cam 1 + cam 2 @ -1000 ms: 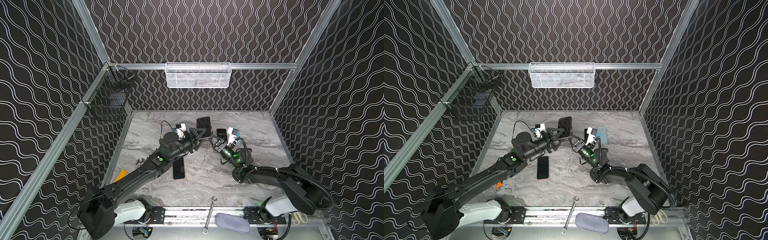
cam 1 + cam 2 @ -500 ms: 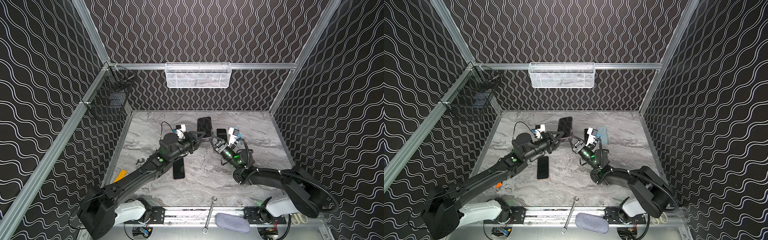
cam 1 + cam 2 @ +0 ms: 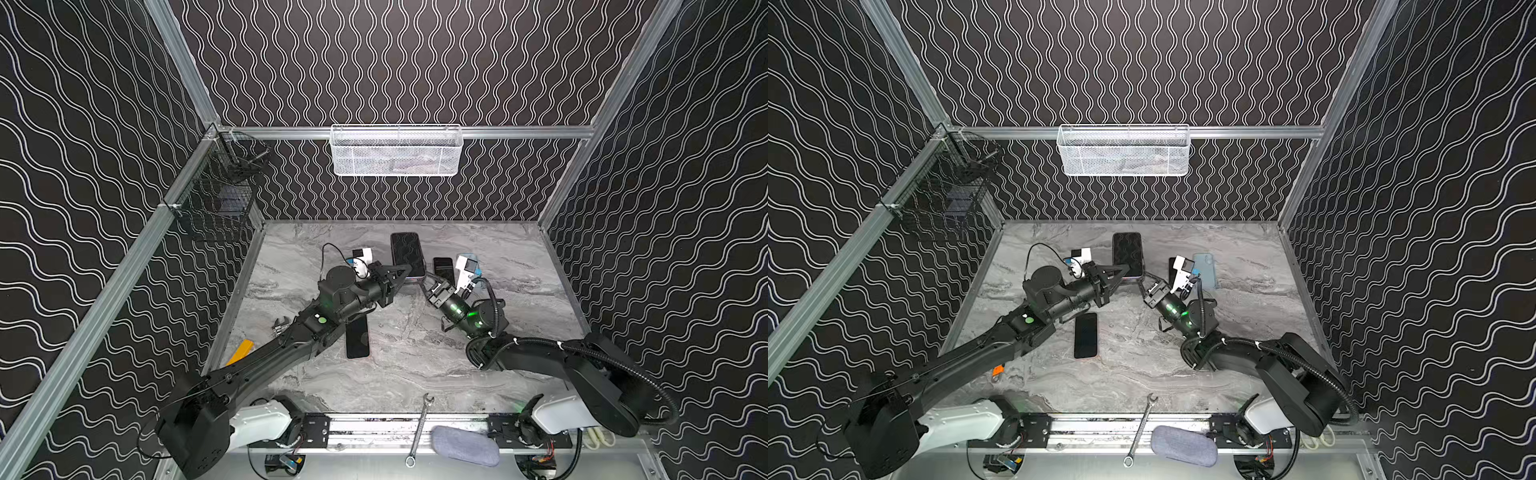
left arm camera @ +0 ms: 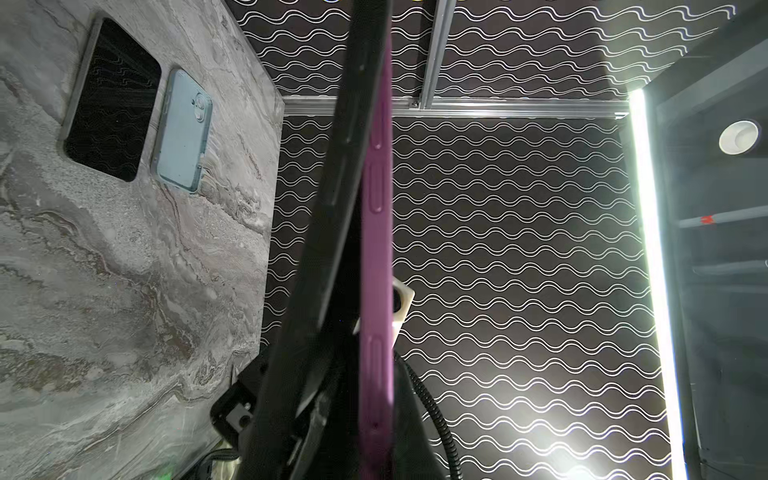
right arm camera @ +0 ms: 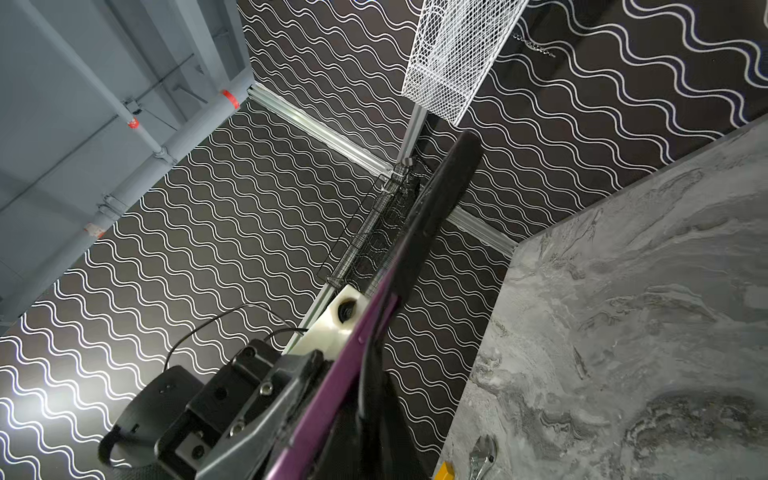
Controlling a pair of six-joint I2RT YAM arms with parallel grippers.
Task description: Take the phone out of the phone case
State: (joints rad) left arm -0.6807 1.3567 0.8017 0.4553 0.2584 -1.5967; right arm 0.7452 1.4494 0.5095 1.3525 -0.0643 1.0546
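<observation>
left gripper (image 3: 405,270) pinched shut on the lower left edge of a purple phone case (image 4: 376,249). right gripper (image 3: 423,281) clamped shut on the same case's lower right corner. the two grippers meet from either side, and the purple rim runs between their dark fingers (image 4: 332,208) in both wrist views. the phone (image 3: 407,253) sits inside the case, dark screen facing up in both top views. it is held tilted above the grey marbled desk (image 3: 415,365), near the middle and toward the back wall.

just beside the right gripper, a small dark phone (image 3: 443,268) and a light blue phone (image 3: 1205,270) case lie flat, side by side. another black phone (image 3: 357,338) lies flat under the left arm. a wrench (image 3: 419,430) and a grey pouch (image 3: 463,444) rest on the front rail. a white mesh basket (image 3: 397,151) hangs on the back wall.
</observation>
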